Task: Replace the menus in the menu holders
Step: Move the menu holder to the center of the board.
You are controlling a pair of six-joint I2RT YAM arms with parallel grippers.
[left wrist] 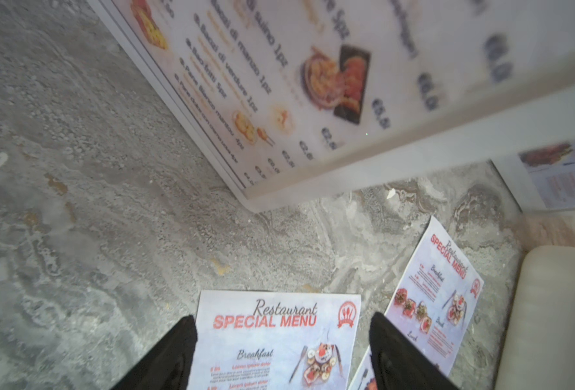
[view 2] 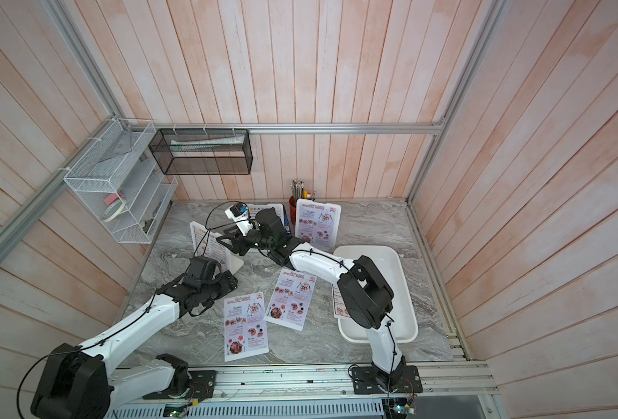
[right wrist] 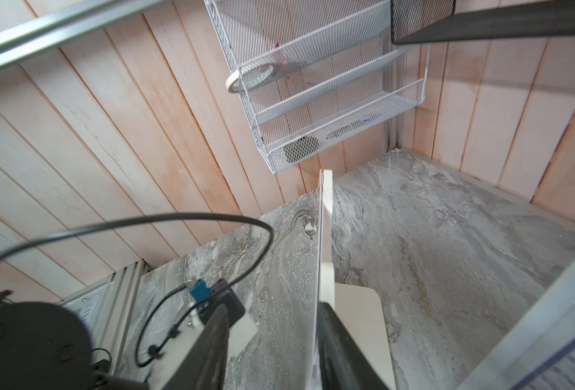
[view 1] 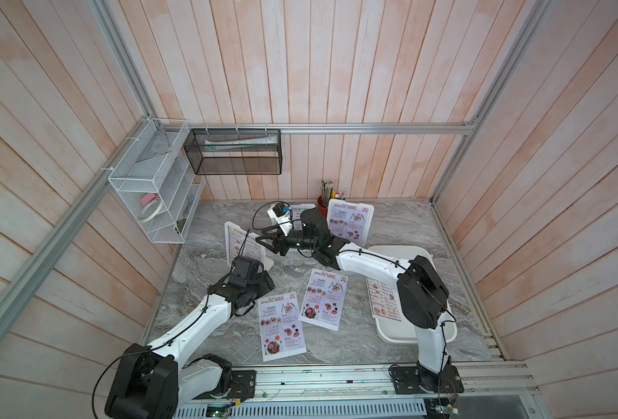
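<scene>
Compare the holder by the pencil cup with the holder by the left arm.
The holder by the pencil cup shows a red Special Menu; the holder by the left arm shows a Dim Sum Inn menu. The first stands at the back, the second farther forward. Both are white.

the special menu has a red heading, the table is grey with marble veins, the tray white, the mesh basket black.

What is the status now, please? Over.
Left gripper open above SPECIAL MENU sheet. Right gripper open at edge of menu holder, DIM SUM INN menu inside. Black cable loop close by.
</scene>
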